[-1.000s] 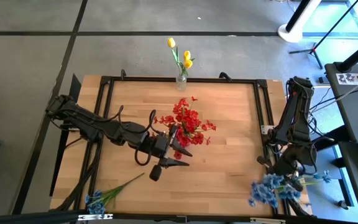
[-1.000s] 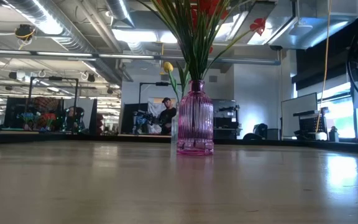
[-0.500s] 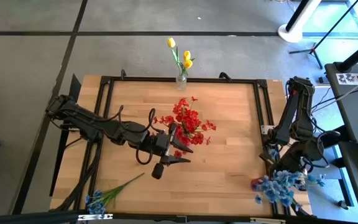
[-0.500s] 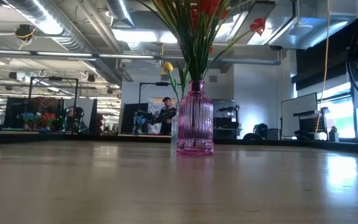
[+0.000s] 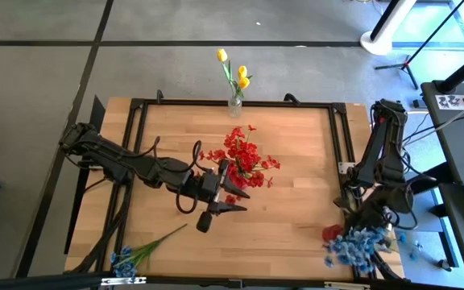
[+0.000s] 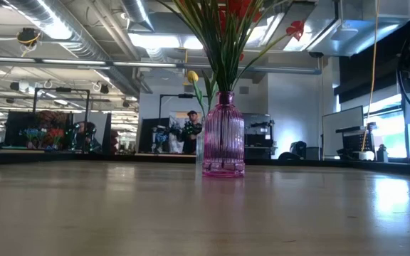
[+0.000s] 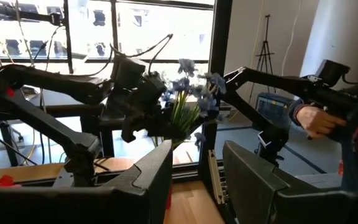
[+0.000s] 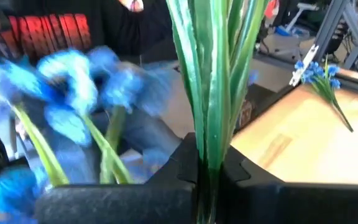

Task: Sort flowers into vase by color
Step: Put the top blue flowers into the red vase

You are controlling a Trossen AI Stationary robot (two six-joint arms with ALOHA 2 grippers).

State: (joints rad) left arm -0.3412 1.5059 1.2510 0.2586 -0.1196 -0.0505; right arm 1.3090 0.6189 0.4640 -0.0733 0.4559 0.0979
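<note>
The right gripper [image 8: 207,180] is clamped on a blue flower stem [image 8: 207,81], well right of the pink vase [image 6: 223,135]. Next it needs a vase for blues. The left gripper [image 5: 216,211] hangs open just beside the pink vase.

A light wooden table [image 5: 296,201] with a black metal frame around its edges is carrying everything here. A ribbed pink glass vase [image 6: 223,135] full of red blossom sprays [image 5: 244,157] is standing near its middle. A small clear glass vase [image 5: 234,105] with yellow tulips [image 5: 240,75] is sitting at the far edge. A blue flower stem with green leaves [image 5: 139,251] is lying flat at the near left corner.
</note>
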